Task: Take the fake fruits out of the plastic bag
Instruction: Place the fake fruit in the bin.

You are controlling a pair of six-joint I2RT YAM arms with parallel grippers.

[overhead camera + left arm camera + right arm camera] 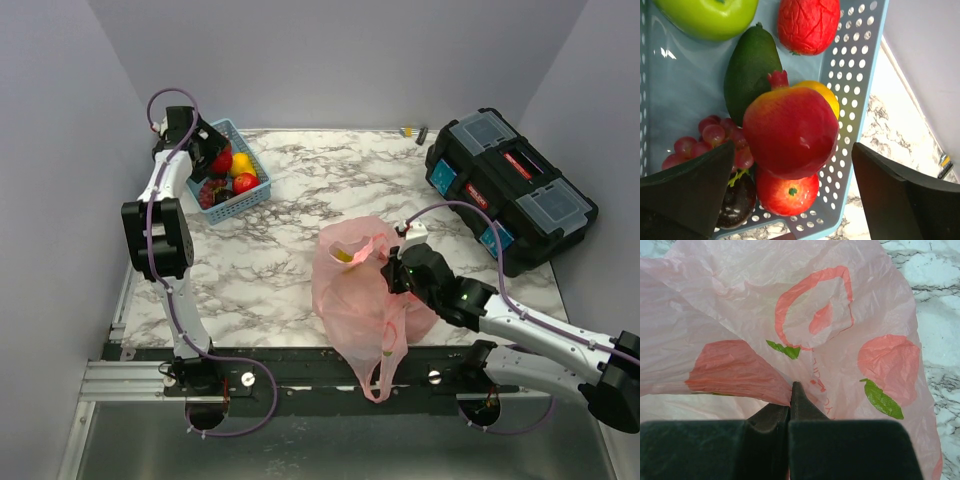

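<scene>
From above we see the left gripper [207, 152] hanging over the light blue basket [256, 197] at the far left of the marble table [300, 180]. The right gripper [402, 262] sits against the right side of the pink plastic bag [350, 300]. The bag lies near the front middle of the table, its handles [378, 375] draped over the near edge. Only this view shows a yellow fruit [345, 256] in the bag's open mouth and a black toolbox [510, 190] at the far right. Our left wrist camera adds what the top view cannot resolve. The fingers [695, 190] are spread wide and grip nothing, and a red-and-yellow pomegranate [790, 132] lies between them, touching neither. It rests on other fake fruits [807, 25] in the basket: an avocado [750, 70], grapes [705, 142] and a small red apple [787, 195]. Our right wrist camera shows the jaws clenched together on a fold of the bag's thin film, which is printed with red fruit and green leaves. The yellow fruit is out of that frame.
</scene>
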